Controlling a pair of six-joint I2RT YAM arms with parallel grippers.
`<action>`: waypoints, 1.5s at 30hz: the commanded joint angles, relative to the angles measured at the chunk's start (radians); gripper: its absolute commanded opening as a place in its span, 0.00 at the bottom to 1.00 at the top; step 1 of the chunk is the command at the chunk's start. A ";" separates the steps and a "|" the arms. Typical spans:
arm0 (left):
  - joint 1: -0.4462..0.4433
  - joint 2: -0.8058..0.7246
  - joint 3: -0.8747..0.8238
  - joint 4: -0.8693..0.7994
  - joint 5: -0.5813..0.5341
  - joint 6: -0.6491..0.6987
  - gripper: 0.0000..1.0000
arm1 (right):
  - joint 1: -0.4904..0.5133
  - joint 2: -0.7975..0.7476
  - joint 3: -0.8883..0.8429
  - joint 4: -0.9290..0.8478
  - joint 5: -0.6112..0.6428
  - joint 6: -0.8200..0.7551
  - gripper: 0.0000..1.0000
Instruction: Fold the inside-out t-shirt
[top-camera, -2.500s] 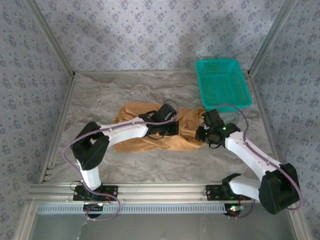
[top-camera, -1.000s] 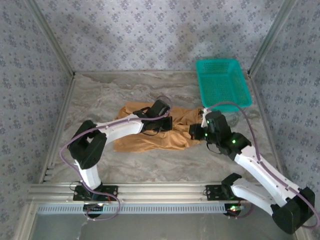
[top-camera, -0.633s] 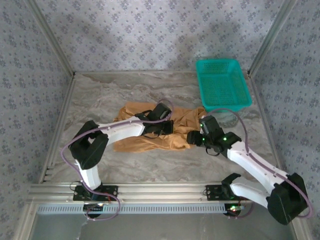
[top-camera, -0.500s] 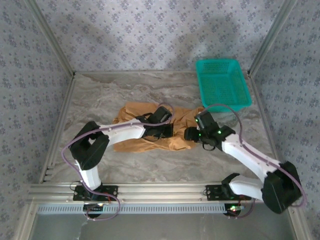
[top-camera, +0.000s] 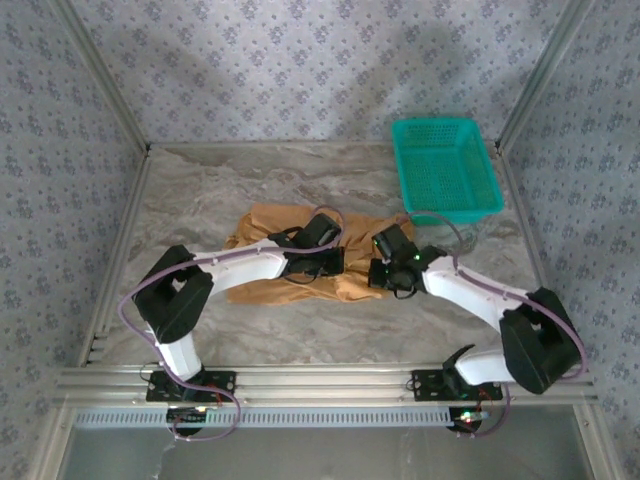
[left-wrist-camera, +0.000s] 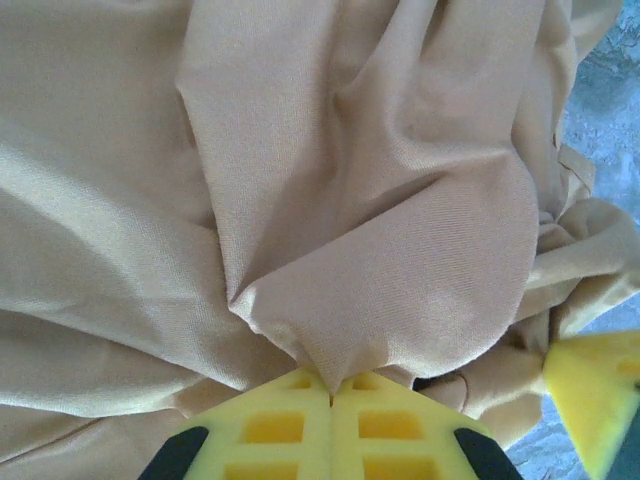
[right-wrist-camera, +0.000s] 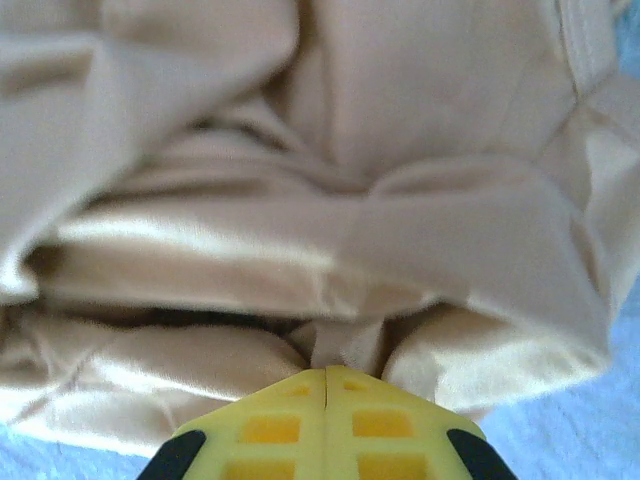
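Observation:
The tan-orange t-shirt (top-camera: 270, 225) lies bunched on the marble table (top-camera: 200, 180), mid-table. My left gripper (top-camera: 338, 262) sits over its middle, shut on a pinched fold of the shirt (left-wrist-camera: 380, 300); the yellow pads (left-wrist-camera: 290, 425) meet with cloth drawn up between them. My right gripper (top-camera: 377, 272) is at the shirt's right end, close beside the left one, shut on a tuck of the shirt (right-wrist-camera: 440, 230) at the pad tips (right-wrist-camera: 325, 375). A yellow pad (left-wrist-camera: 595, 395) of the right gripper shows in the left wrist view. No label shows, but some stitched seams do.
A teal basket (top-camera: 445, 165) stands at the back right of the table, holding nothing I can see. Metal frame rails (top-camera: 300, 380) run along the near edge and both sides. Bare marble lies behind and in front of the shirt.
My right gripper has swung left, dragging the shirt's right end inward toward the left gripper. The shirt is now narrower and more bunched. The left gripper has barely moved.

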 joint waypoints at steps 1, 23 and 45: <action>0.004 -0.024 0.003 0.001 -0.020 -0.005 0.00 | 0.062 -0.146 -0.113 0.005 0.081 0.027 0.00; -0.153 -0.018 0.166 -0.247 -0.165 0.569 0.45 | 0.114 -0.444 -0.218 -0.221 0.218 0.279 0.26; -0.166 0.294 0.395 -0.270 -0.106 1.051 0.44 | -0.170 -0.565 -0.198 -0.248 0.000 0.208 0.21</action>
